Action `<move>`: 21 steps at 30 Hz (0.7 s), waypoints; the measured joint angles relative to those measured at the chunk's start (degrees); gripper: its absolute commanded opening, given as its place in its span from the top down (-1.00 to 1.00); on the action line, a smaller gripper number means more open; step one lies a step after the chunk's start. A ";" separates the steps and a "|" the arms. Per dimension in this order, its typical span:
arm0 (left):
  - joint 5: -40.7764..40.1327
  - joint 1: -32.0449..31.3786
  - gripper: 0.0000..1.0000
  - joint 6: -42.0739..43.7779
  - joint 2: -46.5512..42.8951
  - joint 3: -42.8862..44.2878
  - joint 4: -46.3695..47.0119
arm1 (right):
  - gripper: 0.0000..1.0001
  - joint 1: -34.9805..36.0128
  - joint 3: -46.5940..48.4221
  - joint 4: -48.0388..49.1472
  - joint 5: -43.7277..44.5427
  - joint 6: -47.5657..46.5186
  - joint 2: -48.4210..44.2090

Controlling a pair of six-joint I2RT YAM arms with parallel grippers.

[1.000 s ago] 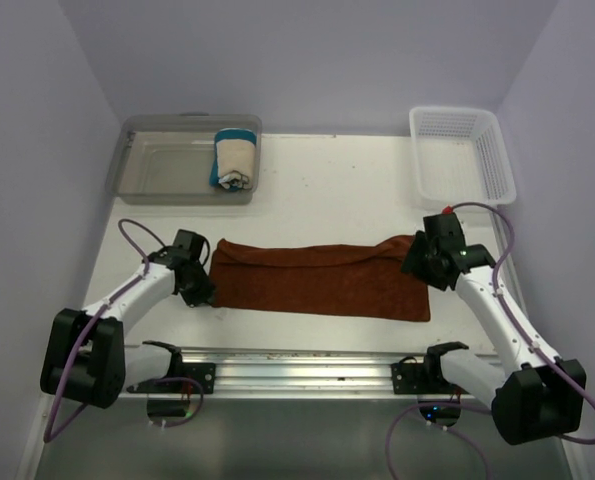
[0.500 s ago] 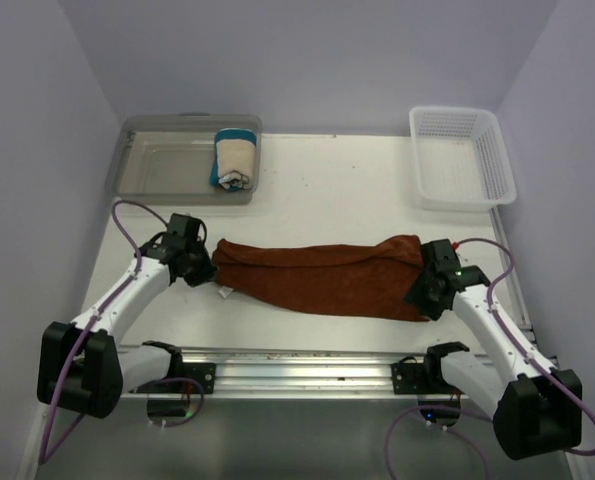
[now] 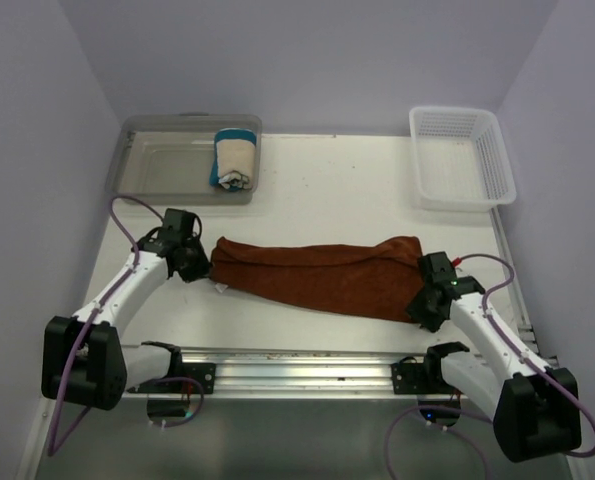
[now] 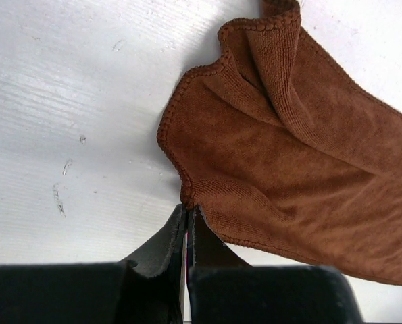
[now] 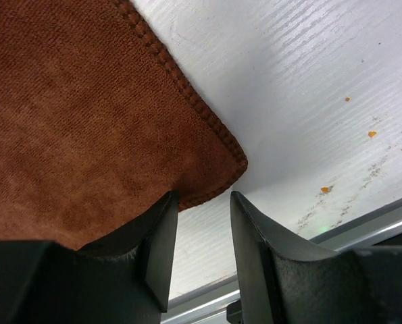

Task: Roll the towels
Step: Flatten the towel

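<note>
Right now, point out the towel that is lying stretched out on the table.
The rust-brown towel, stretched across the table; the cream, blue-edged towel sits bundled inside the clear bin instead.

In the upper left of your top view, a clear plastic bin (image 3: 167, 168) sits on the white table (image 3: 337, 190). In the upper right, well apart from the bin, stands a white mesh basket (image 3: 462, 160). A metal rail (image 3: 297, 360) runs across the lower middle. At the right of your right wrist view, small orange specks (image 5: 371, 133) dot the tabletop.
</note>
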 measured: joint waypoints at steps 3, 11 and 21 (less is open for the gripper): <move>0.44 0.00 1.00 0.57 0.81 0.02 0.00 | 0.38 0.00 -0.61 1.25 -0.04 0.87 1.49; 0.87 0.02 1.00 1.40 0.81 0.42 -0.24 | 1.00 0.00 -0.24 2.97 -0.02 0.83 4.07; 1.66 0.02 1.00 3.52 0.87 14.45 -6.14 | 1.00 0.02 11.15 -0.17 3.30 -2.56 -7.10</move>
